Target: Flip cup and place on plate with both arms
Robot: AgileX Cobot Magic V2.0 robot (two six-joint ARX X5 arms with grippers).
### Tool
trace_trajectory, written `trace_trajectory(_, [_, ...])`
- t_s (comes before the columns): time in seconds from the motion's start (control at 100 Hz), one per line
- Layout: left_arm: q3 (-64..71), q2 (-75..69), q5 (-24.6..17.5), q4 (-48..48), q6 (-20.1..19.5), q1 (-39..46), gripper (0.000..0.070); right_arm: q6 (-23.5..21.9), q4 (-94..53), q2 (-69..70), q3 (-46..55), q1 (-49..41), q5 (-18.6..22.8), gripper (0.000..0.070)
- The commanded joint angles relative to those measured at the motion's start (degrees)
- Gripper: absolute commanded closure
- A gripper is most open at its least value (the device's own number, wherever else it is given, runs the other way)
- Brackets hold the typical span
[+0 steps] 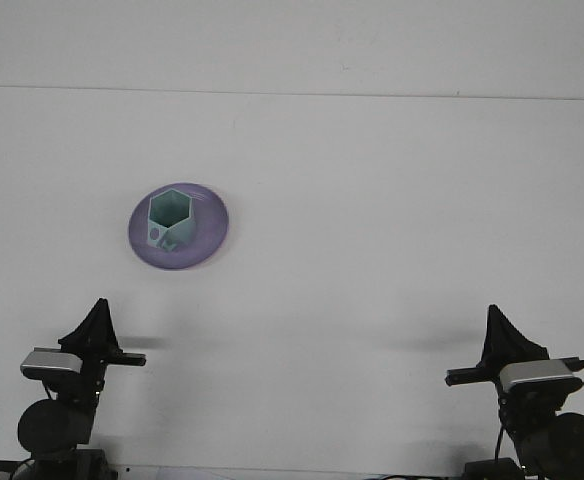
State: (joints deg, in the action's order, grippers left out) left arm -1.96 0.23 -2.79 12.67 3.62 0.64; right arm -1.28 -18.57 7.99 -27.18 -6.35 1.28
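Observation:
A teal hexagonal cup (pixel 168 221) stands upright, mouth up, on a purple plate (pixel 212 230) at the left of the white table. My left gripper (pixel 96 322) is near the front left edge, well below the plate and touching nothing. At the front right, far from the cup, sits my right gripper (pixel 498 330), holding nothing. From here each gripper shows as a single dark pointed shape.
The white table (pixel 372 200) stretches to a far edge at the top of the view, under a pale wall. Both arm bases (pixel 57 425) (pixel 552 440) sit at the table's near edge.

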Motion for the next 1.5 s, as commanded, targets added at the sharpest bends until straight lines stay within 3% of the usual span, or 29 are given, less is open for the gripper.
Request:
trace_trajectory(0.0, [1.2,0.0,-0.2,0.6,0.2,0.1,0.0687,0.7,0.6,-0.1,-0.1,0.0,-0.3,0.0700])
trace_trajectory(0.18, [1.2,0.0,-0.2,0.6,0.2,0.2,0.0687,5.4,0.8,-0.1,0.5,0.6,-1.4,0.0700])
trace_trajectory(0.31, [1.2,0.0,-0.2,0.6,0.2,0.1,0.0687,8.7,5.8,-2.1,6.7,3.4,-1.4,0.0700])
trace_trajectory(0.48, [1.2,0.0,-0.2,0.6,0.2,0.2,0.0687,9.0,12.8,-8.2,18.8,6.0,-0.4,0.0700])
trace_trajectory(0.7, [1.2,0.0,-0.2,0.5,0.2,0.2,0.0687,10.4,19.9,-7.9,26.5,6.0,-1.2,0.0700])
trace_trajectory(1.49, [1.1,0.0,-0.2,0.5,0.2,0.1,0.0687,10.0,19.5,-7.9,26.4,6.0,-1.3,0.0700])
